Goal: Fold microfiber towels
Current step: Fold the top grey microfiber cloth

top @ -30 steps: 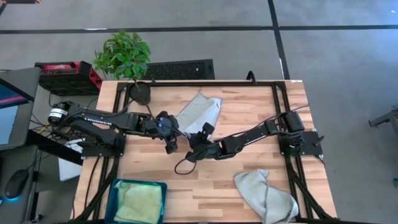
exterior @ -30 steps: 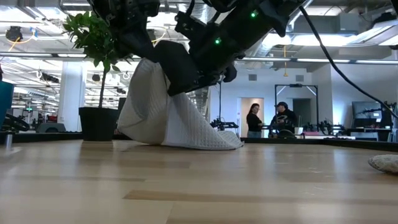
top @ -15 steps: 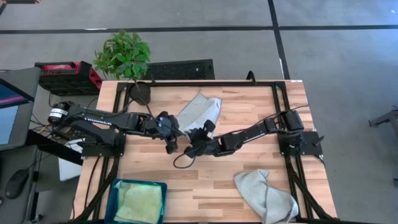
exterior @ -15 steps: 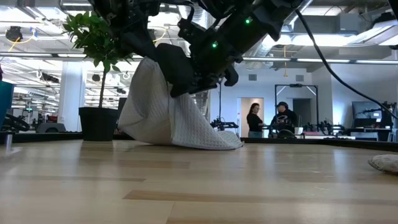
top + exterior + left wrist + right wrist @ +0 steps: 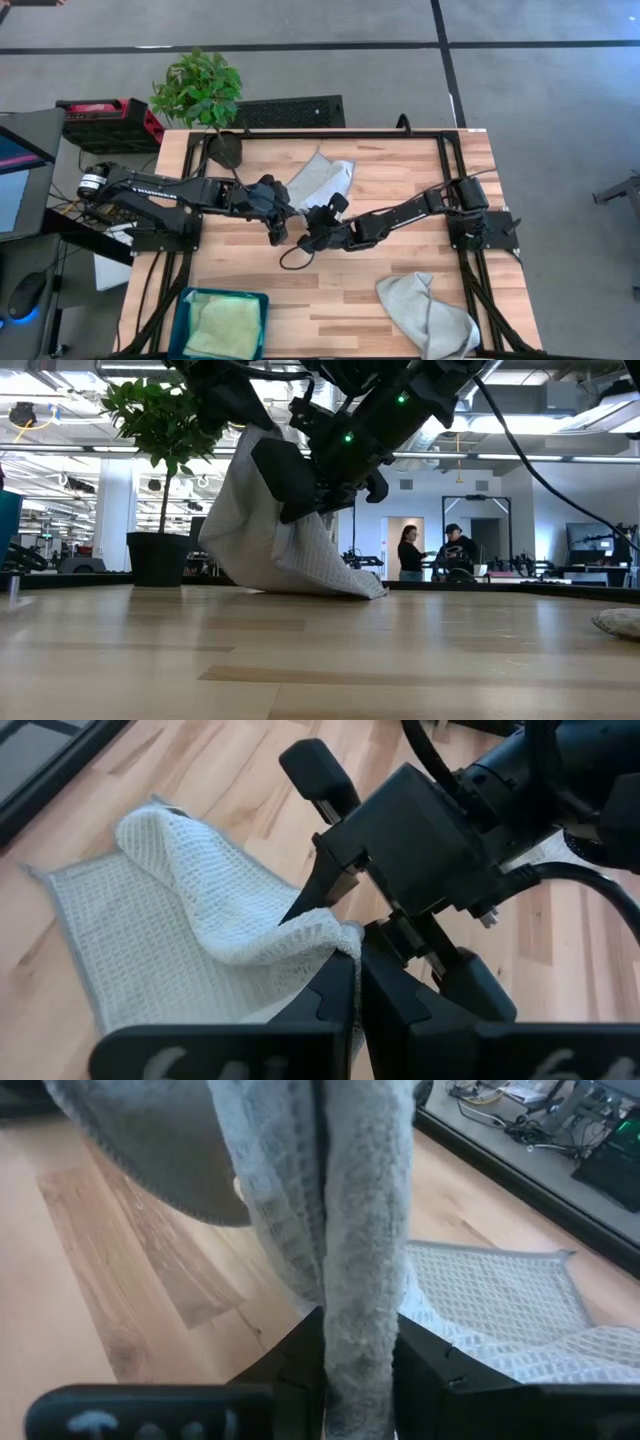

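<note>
I see my left gripper's fingers clamped on the grey towel (image 5: 322,180), which trails toward one o'clock across the tabletop (image 5: 400,290).

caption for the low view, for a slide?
The left tool, with the right tool part open around the cloth, pinches a pale grey towel and lifts one edge while its far end drags on the table.

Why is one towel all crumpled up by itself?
The pale grey towel near the table's front right edge lies crumpled, not folded flat. The left hand alone holds up another grey towel at the table's middle. Nothing looks spilled or broken.
</note>
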`<state>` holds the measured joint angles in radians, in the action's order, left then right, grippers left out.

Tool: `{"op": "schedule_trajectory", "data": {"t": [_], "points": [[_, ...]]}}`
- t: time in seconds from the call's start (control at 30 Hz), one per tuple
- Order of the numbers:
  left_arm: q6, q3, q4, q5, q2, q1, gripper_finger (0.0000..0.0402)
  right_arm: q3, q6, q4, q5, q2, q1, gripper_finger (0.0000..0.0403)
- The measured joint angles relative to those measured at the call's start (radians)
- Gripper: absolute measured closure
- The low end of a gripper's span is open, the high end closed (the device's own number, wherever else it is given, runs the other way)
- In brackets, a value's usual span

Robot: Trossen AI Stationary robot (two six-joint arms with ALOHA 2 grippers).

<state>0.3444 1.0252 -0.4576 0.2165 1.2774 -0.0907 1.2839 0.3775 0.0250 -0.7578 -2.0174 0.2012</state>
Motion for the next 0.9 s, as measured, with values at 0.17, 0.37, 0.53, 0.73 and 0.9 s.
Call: {"op": "schedule_trajectory", "data": {"t": [0.17,0.37,0.53,0.73,0.9], "points": [[0.0,0.0,0.0,0.0,0.0,0.0,0.0401,0.0,0.021,0.001,0.0,0.0,0.0,0.0296],[0.0,0.0,0.0,0.001,0.0,0.0,0.0401,0.0,0.076,0.047,0.0,0.0,0.0,0.0301],[0.0,0.0,-0.009,0.006,0.0,0.0,0.0401,0.0,0.094,0.086,0.009,0.0,0.004,0.0368],[0.018,0.001,-0.086,0.06,0.0,0.0,0.0401,0.0,0.062,0.119,0.047,0.005,0.039,0.0387],[0.073,0.001,-0.188,0.081,0.0,0.001,0.0401,0.041,0.06,0.213,0.067,0.008,0.071,0.0392]]}}
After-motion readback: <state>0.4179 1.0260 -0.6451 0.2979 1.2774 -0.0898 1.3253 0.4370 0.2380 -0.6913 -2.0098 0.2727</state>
